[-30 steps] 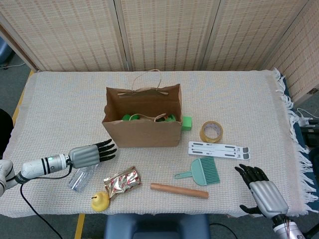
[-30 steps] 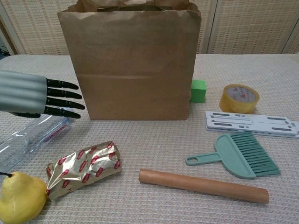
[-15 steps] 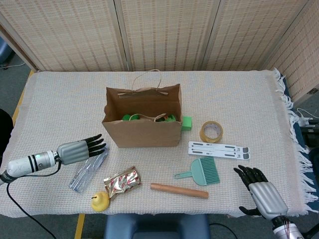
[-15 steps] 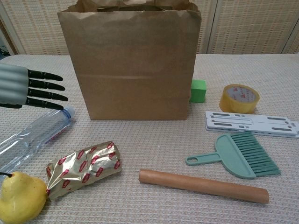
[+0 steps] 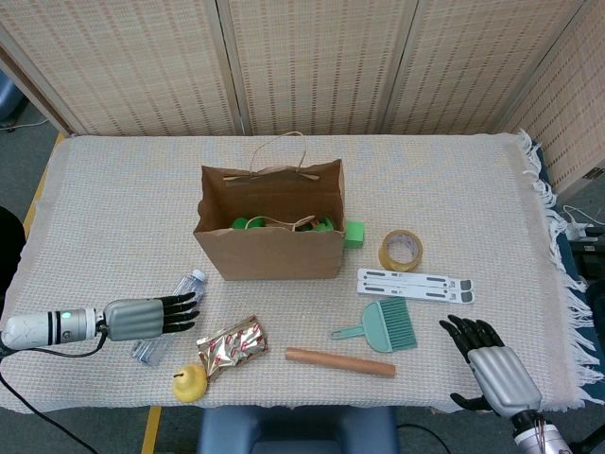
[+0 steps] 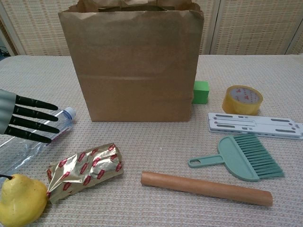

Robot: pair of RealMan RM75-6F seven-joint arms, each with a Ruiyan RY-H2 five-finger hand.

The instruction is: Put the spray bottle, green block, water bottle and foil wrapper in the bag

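Both hands we see empty, fingers spread: left hand (image 5: 142,317) over bottle (image 5: 178,301) near front worktop (image 5: 113,189) edge; right hand (image 5: 493,369) at front-right corner.

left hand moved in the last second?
Yes. In the head view the left hand has drawn back from the bag toward the near left table edge, over the water bottle.

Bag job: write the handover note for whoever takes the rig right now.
Left hand: open, fingers spread over the water bottle, not gripping.
Right hand: open, idle at the table's near right corner.
Bag: upright, something green inside; contents unclear.
Green block: on the table beside the bag's right side.
Foil wrapper: on the table by the pear.
Left: bottle, wrapper, block.
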